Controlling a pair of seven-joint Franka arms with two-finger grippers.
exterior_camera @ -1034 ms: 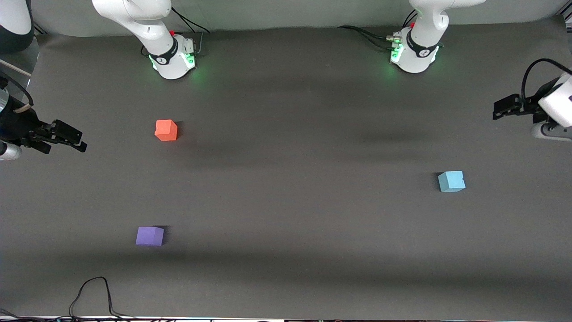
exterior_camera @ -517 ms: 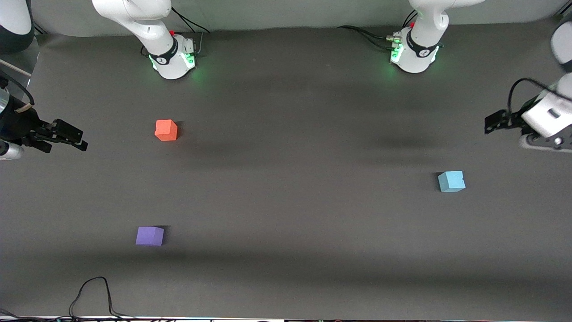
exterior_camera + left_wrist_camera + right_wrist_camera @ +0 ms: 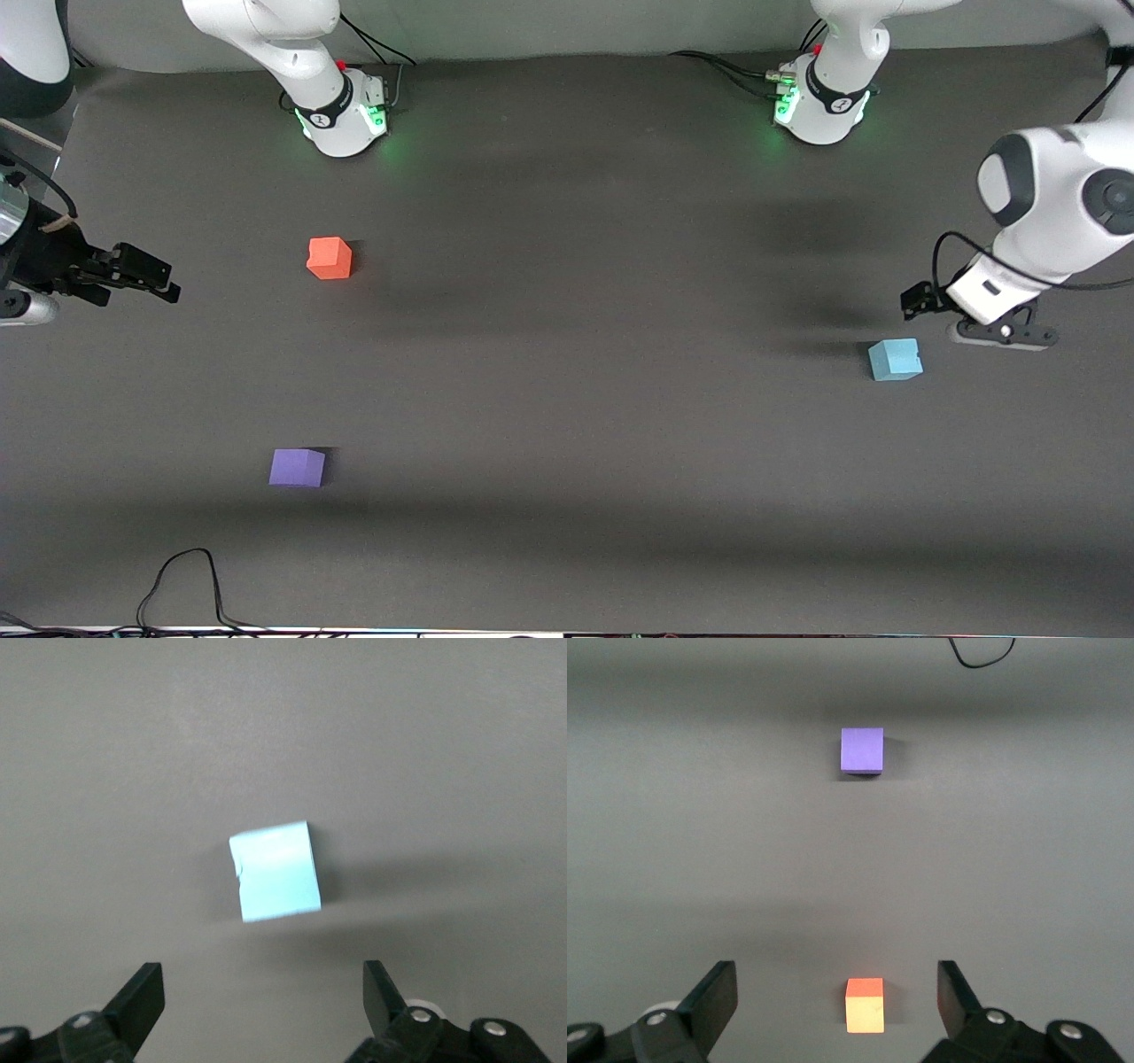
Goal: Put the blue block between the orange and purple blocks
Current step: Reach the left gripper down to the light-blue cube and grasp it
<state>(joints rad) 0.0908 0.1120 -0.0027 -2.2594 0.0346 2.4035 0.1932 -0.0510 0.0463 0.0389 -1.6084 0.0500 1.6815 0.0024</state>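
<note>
**A:** Call the worktop (image 3: 567, 399) a clock, twelve at your bases. Where are the blocks?

**B:** Purple block (image 3: 297, 467) at eight, nearest the camera. Blue block (image 3: 895, 359) at three. Orange block (image 3: 329, 258) at nine.

**A:** And your jaws?

**B:** Both pairs are spread wide and empty. My left jaws hover just beside the blue block. I should centre over it, square to its faces, then descend. My right jaws wait over the nine o'clock edge.

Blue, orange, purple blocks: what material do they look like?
Blue block, orange block, purple block: all matte, no glare, likely foam. The blue one has a small nick along one edge, hinting at soft material. Could be painted wood.
</note>
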